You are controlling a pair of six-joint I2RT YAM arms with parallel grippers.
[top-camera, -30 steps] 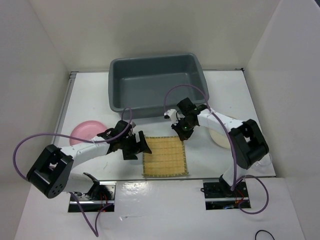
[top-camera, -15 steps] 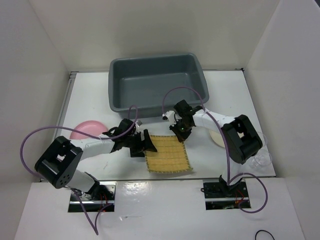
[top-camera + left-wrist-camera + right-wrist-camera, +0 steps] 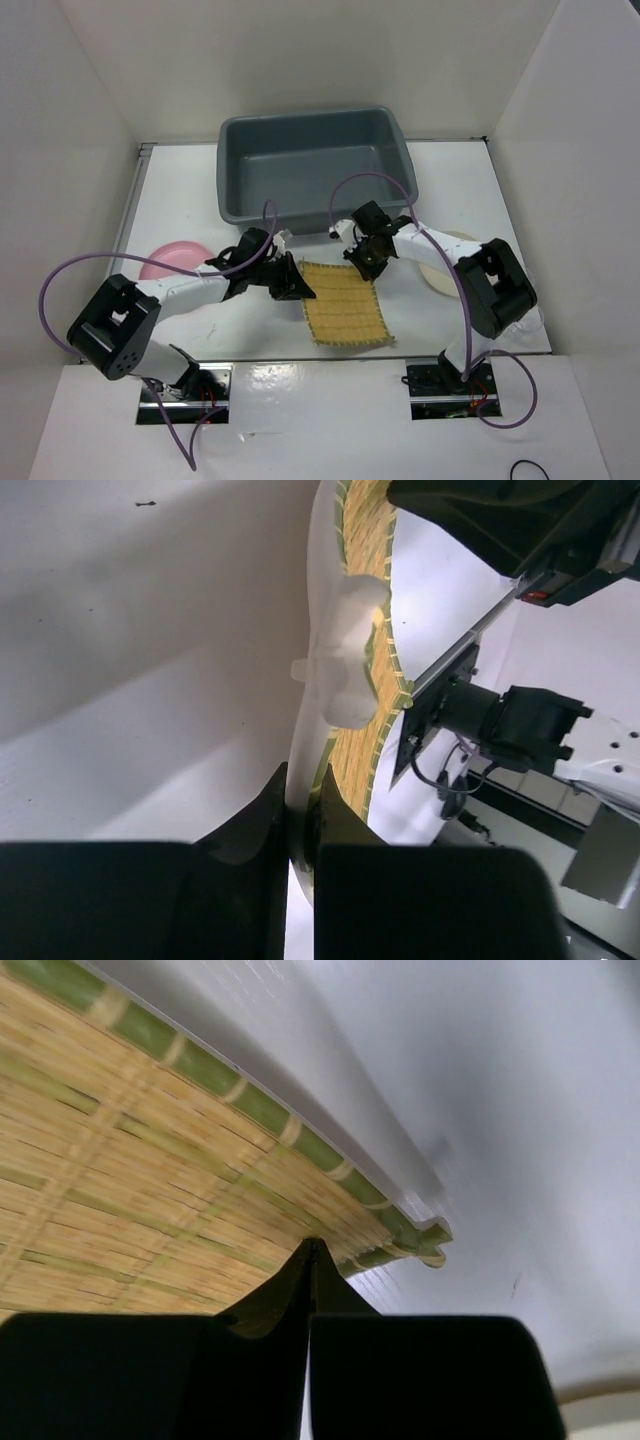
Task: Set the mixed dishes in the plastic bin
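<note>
Top view first: your left gripper [image 3: 295,283] has come in from beside the placemat [image 3: 345,305] and now sits on its left edge, partway down from the far corner, while your right gripper [image 3: 360,265] stays on the far right corner. The mat no longer lies square to the table [image 3: 180,200]. Over the last second it has swung askew and slid toward the right arm's side, so you're dragging or starting to raise it, though from above I can't tell whether the far edge is off the surface. It lies just in front of the plastic bin [image 3: 300,215], not in it. None of the dishes are inside yet. The pink plate [image 3: 165,262] sits untouched out on the left, and the cream plate [image 3: 440,278] is half hidden behind the right arm. My read is that the two-handed pick-up of the mat is only beginning, with both plates left to do.

Left wrist now, and here's what the top view can't give you: the dark fingers [image 3: 250,820] are drawn narrow with the mat's edge running up between them, its pale backing showing. A whitish lump sits on that edge further up, and I can't tell what it is.

Right wrist: the fingers [image 3: 270,1305] are pinched to a point on the woven face close to the green-bound corner, with bare table beyond
</note>
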